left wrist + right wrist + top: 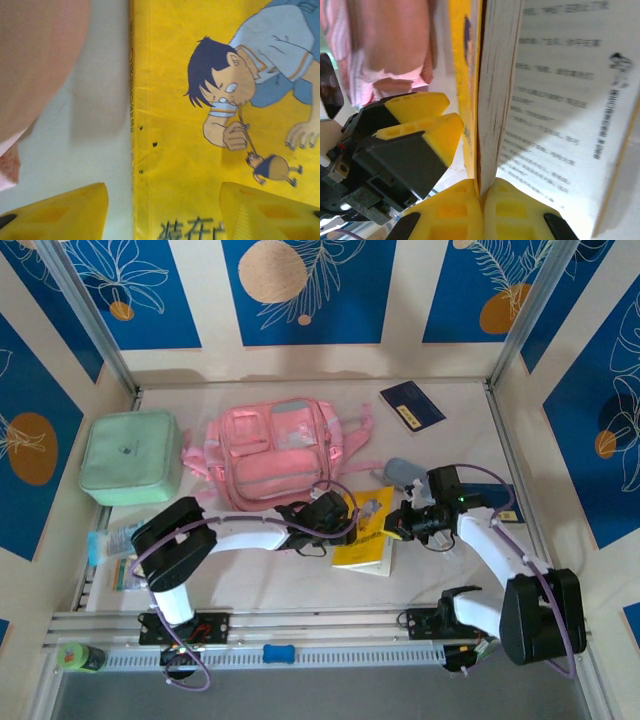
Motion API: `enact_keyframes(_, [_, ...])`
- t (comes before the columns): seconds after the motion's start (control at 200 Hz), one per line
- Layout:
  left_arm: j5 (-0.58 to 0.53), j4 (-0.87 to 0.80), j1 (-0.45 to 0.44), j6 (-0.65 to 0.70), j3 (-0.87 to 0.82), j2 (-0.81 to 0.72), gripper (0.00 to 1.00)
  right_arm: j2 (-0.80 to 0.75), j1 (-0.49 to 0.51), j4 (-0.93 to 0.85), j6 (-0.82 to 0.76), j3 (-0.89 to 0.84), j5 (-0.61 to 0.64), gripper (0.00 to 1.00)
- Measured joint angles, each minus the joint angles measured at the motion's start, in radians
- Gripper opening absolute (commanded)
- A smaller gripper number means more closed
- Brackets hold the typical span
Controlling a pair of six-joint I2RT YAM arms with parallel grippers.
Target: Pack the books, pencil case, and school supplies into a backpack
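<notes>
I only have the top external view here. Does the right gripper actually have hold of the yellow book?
Observer: Yes. The right wrist view shows the right gripper pinched shut on the yellow book at its page edge.
Operator: Is the book closed?
Observer: No, it is open. A printed page lies exposed beside the page block.
Operator: And the left gripper?
Observer: In the left wrist view the left gripper is open and straddles the book's spine. One finger is over the table, the other over the cover.
</notes>
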Motion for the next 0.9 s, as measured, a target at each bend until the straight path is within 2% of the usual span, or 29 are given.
enact_keyframes(0.17, [-0.001, -0.039, 0.003, 0.034, -0.016, -0.191, 0.74, -0.115, -0.005, -0.065, 0.000, 0.030, -0.039, 0.00])
enact_keyframes(0.295, [0.019, -0.051, 0.036, 0.056, -0.047, -0.341, 0.84, -0.177, -0.005, -0.089, 0.013, 0.094, -0.086, 0.00])
enact_keyframes(0.355, [0.048, -0.050, 0.080, 0.059, -0.081, -0.407, 0.90, -0.203, -0.003, -0.087, 0.020, 0.128, -0.117, 0.00])
enact_keyframes(0.595, [0.203, -0.011, 0.289, 0.021, -0.204, -0.573, 1.00, -0.195, 0.006, 0.035, 0.053, 0.211, -0.294, 0.00])
enact_keyframes(0.725, [0.290, 0.042, 0.328, -0.022, -0.210, -0.617, 1.00, -0.172, 0.010, 0.140, 0.102, 0.212, -0.375, 0.00])
enact_keyframes(0.9, [0.384, 0.167, 0.331, -0.072, -0.214, -0.630, 1.00, -0.167, 0.016, 0.293, 0.184, 0.210, -0.444, 0.00])
